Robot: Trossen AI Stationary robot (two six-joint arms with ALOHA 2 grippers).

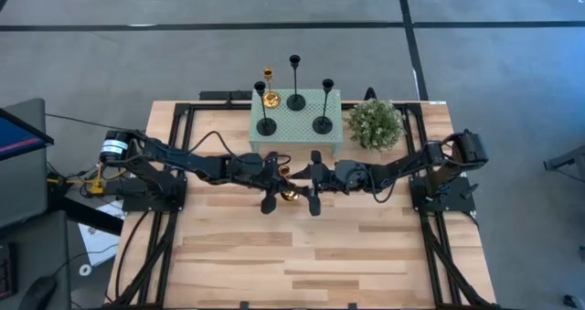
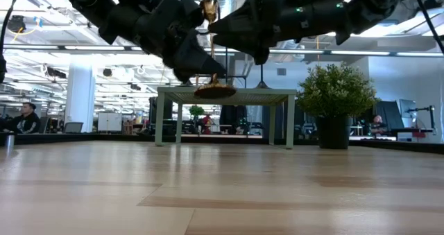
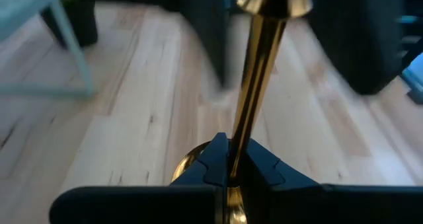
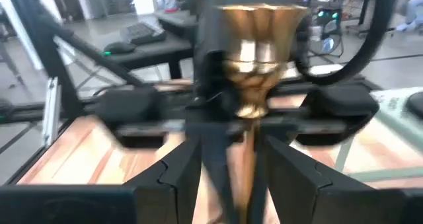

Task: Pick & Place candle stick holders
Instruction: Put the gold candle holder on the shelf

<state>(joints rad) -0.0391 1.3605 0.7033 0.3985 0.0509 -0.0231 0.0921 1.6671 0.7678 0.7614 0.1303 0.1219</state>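
Handover in progress: my left gripper pinches the gold candlestick holder stem while my right gripper, fingers spread around it, at three o'clock, should close squarely first.

Gold candlestick holder held aloft, green stand, potted plant

— What is found on the mint-green perforated stand?
— Three black candlestick holders and one gold holder; the potted plant is placed to its right.
— And before it?
— A second gold holder is held between both grippers.
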